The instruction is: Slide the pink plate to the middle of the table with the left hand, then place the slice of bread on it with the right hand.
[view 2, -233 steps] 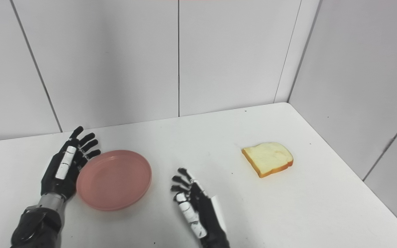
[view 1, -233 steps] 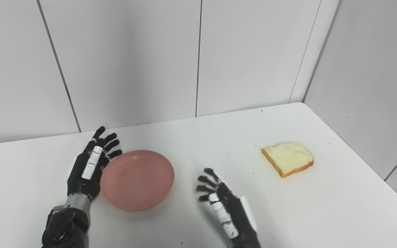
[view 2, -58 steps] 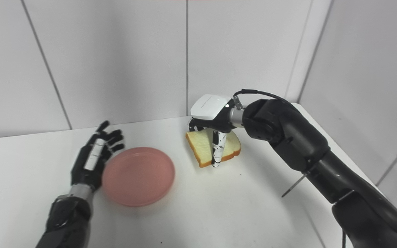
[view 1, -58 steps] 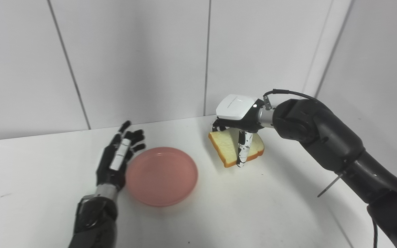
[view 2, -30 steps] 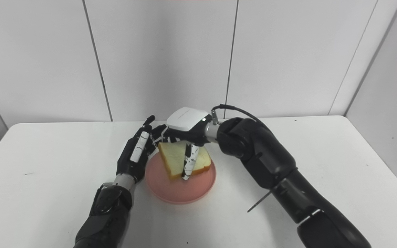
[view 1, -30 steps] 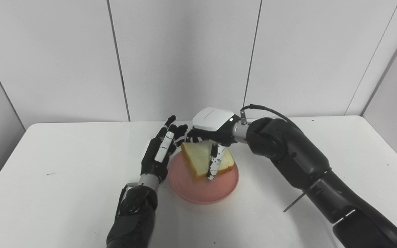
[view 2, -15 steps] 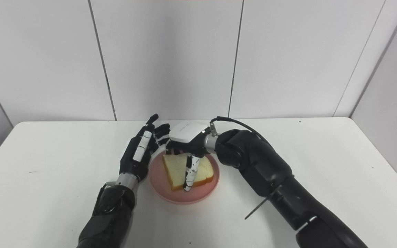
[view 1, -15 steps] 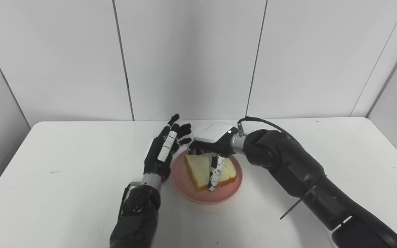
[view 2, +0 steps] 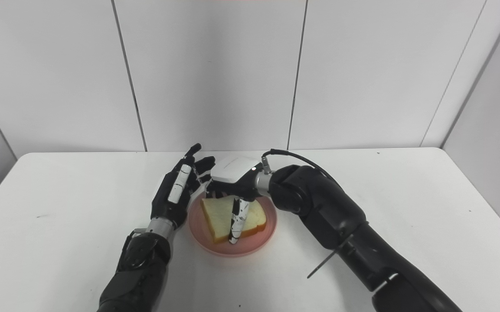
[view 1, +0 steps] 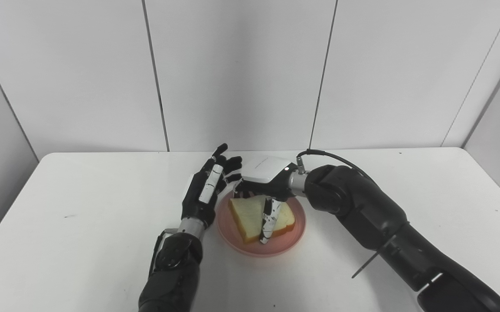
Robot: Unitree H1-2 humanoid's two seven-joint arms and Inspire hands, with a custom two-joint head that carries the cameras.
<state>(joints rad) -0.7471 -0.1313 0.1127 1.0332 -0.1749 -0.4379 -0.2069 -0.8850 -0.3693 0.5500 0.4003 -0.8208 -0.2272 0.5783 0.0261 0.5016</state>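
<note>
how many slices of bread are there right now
1. The slice of bread lies over the pink plate near the middle of the table, gripped by the right hand. The open left hand stands beside the plate. Nothing else looks hidden.

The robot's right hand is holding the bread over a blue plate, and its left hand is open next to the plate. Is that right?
Almost. The plate is pink, not blue; the left eye view shows it plainly. The rest holds: the right hand is shut on the slice of bread over that plate, and the left hand is open beside the plate's left rim.
</note>
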